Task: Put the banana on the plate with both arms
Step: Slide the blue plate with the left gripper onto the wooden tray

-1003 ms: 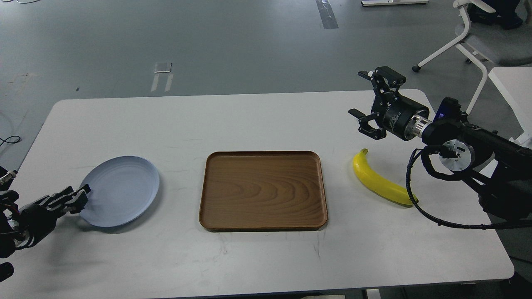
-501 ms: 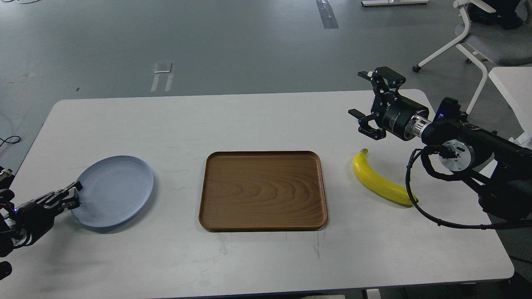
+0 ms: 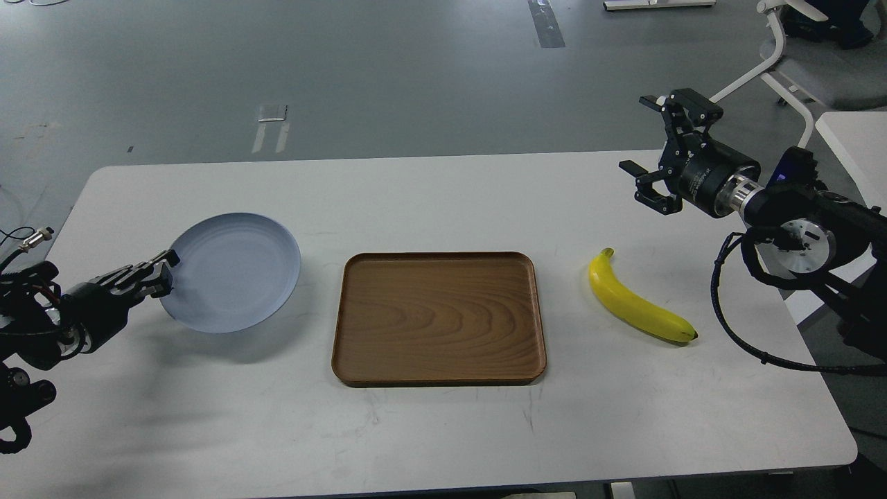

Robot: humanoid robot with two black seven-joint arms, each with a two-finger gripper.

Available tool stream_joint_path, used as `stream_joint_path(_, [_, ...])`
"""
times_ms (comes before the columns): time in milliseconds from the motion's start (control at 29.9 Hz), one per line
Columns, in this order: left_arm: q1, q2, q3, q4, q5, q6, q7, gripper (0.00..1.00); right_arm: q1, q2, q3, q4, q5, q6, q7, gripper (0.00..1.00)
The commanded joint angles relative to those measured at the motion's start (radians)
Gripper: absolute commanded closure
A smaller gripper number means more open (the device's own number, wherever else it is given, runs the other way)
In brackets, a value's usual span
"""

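The pale blue-grey plate (image 3: 235, 272) is held off the table at the left, tilted, with its shadow on the table below. My left gripper (image 3: 161, 272) is shut on the plate's left rim. The yellow banana (image 3: 634, 301) lies on the white table, right of the brown wooden tray (image 3: 438, 317). My right gripper (image 3: 648, 149) is open and empty, raised above the table's far right part, well above and right of the banana's stem.
The white table (image 3: 429, 430) has its front edge near the bottom of the view. A white chair (image 3: 797, 62) and another white table edge (image 3: 852, 138) stand at the far right behind my right arm.
My left gripper has lifted the plate and carried it up and to the right, toward the tray. My right gripper has moved up and to the right, away from the banana.
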Motion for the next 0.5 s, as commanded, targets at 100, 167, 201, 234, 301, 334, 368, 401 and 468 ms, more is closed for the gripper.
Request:
stream_joint_path(100, [-0.144,-0.049,0.002,-0.120,0.036,-0.088,0.000,1.00,-0.035,-0.050,0.018,0.023,0.000,0.001,0.000,0.00])
stream_joint_path(167, [-0.159,-0.096,0.018,-0.114,0.085,-0.091,0.000,1.00,-0.049,-0.053,0.018,0.026,0.000,0.002,0.000,0.00])
stream_joint_path(201, [-0.167,-0.109,0.027,-0.114,0.103,-0.091,0.000,1.00,-0.050,-0.053,0.018,0.026,0.000,0.002,0.002,0.00])
stream_joint_path(234, [-0.182,-0.132,0.044,-0.114,0.134,-0.091,0.000,1.00,-0.052,-0.055,0.018,0.029,0.000,0.002,0.000,0.00])
stream_joint_path(301, [-0.199,-0.175,0.071,-0.116,0.151,-0.091,0.000,1.00,-0.059,-0.062,0.018,0.032,0.000,0.001,0.002,0.00])
stream_joint_path(334, [-0.213,-0.204,0.084,-0.114,0.153,-0.091,0.000,1.00,-0.061,-0.065,0.018,0.034,0.000,0.001,0.002,0.00])
stream_joint_path(368, [-0.221,-0.214,0.090,-0.114,0.153,-0.091,0.000,1.00,-0.062,-0.065,0.018,0.035,-0.001,0.001,0.002,0.00])
stream_joint_path(401, [-0.225,-0.225,0.097,-0.113,0.153,-0.092,0.000,1.00,-0.062,-0.065,0.018,0.035,-0.001,0.001,0.002,0.00])
stream_joint_path(468, [-0.244,-0.268,0.151,-0.098,0.153,-0.091,0.000,1.00,-0.065,-0.068,0.018,0.038,-0.001,0.001,0.002,0.00])
